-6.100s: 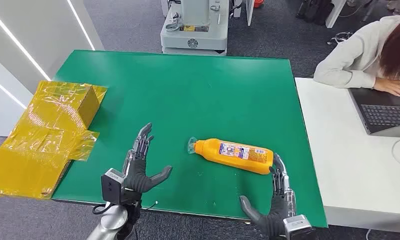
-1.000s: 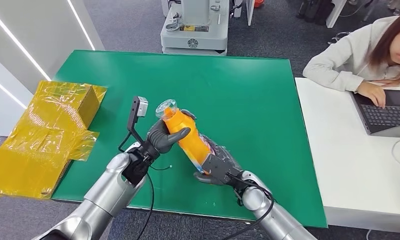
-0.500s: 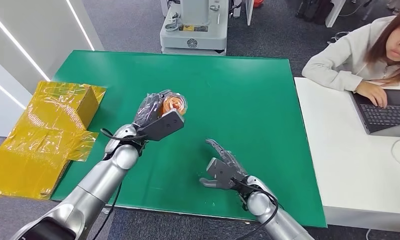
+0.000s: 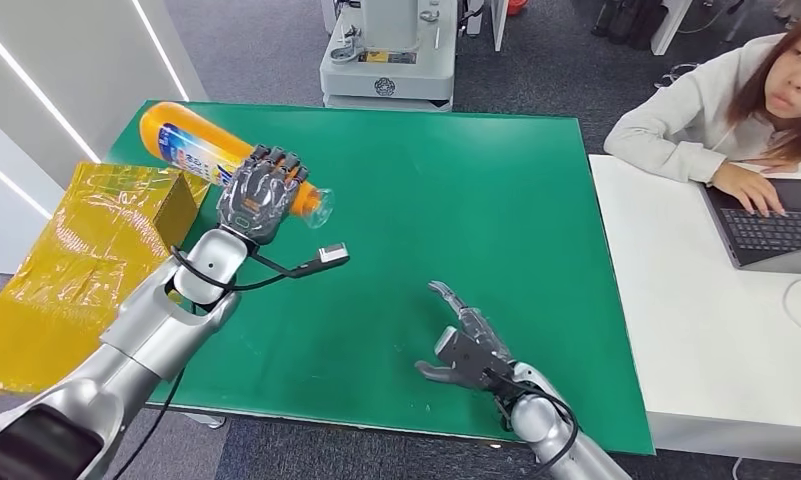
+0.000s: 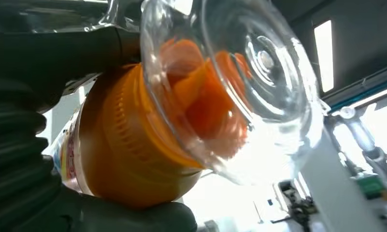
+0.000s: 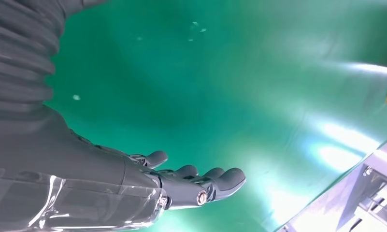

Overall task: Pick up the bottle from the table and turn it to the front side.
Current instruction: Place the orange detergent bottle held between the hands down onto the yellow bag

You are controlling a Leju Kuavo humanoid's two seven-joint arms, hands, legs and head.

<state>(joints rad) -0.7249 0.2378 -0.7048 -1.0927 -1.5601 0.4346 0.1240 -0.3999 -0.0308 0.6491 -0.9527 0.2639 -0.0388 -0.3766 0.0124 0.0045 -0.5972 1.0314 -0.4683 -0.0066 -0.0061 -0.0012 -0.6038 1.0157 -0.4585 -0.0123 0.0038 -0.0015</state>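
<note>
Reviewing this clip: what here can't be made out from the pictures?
- Bottle label text: head view, too small to read.
- Bottle neck: head view, the left hand wraps over it.
- Bottle body: left wrist view, the clear cap close to the lens blocks it.
- Right hand palm: head view, turned away.

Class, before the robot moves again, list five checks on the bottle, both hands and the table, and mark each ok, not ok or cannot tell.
1. Left hand grips the orange bottle near its neck: ok.
2. Bottle lifted off the green table: ok.
3. Clear cap on the bottle: ok.
4. Label faces the head view: ok, printing shows.
5. Right hand open, holding nothing, over the table: ok.
6. Grip firm enough for a turn: cannot tell.
</note>
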